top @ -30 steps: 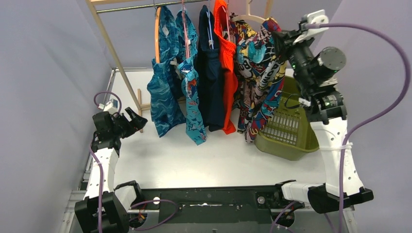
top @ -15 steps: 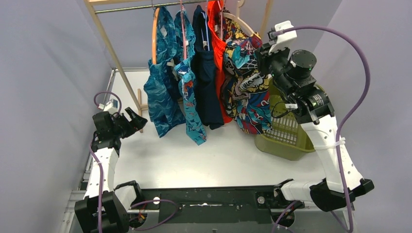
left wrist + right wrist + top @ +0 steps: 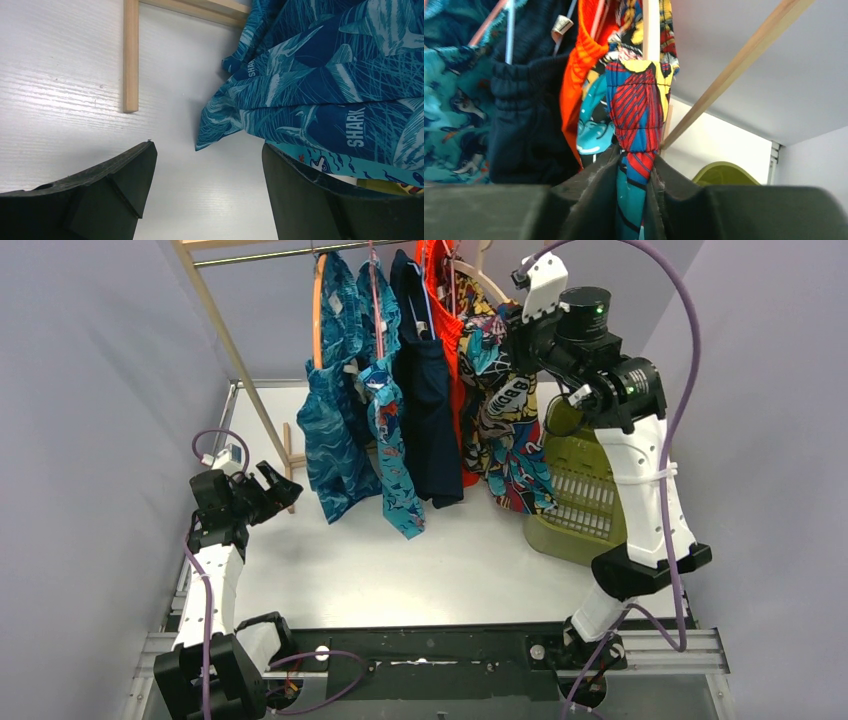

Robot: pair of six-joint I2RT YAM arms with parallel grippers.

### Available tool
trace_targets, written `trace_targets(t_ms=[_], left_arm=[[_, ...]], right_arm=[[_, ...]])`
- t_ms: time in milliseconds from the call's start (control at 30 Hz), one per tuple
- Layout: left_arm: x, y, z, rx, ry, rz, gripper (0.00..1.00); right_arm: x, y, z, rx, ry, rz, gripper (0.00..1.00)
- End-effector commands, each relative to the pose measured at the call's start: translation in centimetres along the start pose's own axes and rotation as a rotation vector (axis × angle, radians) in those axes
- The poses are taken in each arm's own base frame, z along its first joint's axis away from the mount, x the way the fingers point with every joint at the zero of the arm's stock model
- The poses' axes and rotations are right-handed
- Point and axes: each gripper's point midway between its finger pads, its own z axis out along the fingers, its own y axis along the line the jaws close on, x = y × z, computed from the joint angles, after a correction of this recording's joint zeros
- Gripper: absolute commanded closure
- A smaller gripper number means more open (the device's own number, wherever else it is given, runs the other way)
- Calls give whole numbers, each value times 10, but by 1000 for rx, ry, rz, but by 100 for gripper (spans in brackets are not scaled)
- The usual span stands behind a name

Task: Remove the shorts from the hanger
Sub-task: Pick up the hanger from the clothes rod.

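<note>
Several shorts hang from a rail: teal print (image 3: 328, 430), turquoise cartoon-print (image 3: 392, 455), navy (image 3: 428, 410), orange-red (image 3: 452, 330) and multicolour patterned shorts (image 3: 510, 430) on a pale wooden hanger (image 3: 487, 280). My right gripper (image 3: 512, 332) is raised high and shut on the waistband of the multicolour shorts (image 3: 636, 125), just below the hanger bar (image 3: 650, 30). My left gripper (image 3: 280, 487) is open and empty, low over the table (image 3: 207, 145), left of the teal shorts' hem (image 3: 310, 95).
An olive laundry basket (image 3: 585, 500) stands at the right, below the right arm. The wooden rack's post (image 3: 235, 350) and foot (image 3: 131, 55) stand near the left gripper. The rack's right post (image 3: 734, 65) slants behind the hanger.
My right arm has swung down and left, pulling the multicolour shorts with it. The multicolour and orange-red shorts have been pushed left along the rail. The left arm has not moved.
</note>
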Motion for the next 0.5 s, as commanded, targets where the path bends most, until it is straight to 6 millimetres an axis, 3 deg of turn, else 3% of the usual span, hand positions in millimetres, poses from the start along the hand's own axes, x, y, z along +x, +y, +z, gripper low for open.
trace_targets(t_ms=[0, 67, 167, 200, 333, 467], left_arm=[[-14, -7, 0, 40, -44, 23, 23], [-14, -8, 0, 41, -45, 23, 23], [-15, -8, 0, 43, -47, 22, 23], [-15, -8, 0, 43, -49, 23, 23], [-16, -8, 0, 41, -50, 21, 23], [-16, -7, -1, 37, -53, 23, 23]], right_arm=[[19, -8, 3, 63, 68, 17, 89], [7, -23, -3, 164, 12, 21, 100], [-26, -38, -27, 314, -163, 9, 100], [-46, -46, -39, 392, -269, 13, 100], [-80, -53, -72, 555, -427, -16, 100], [-106, -45, -85, 597, -469, -96, 100]])
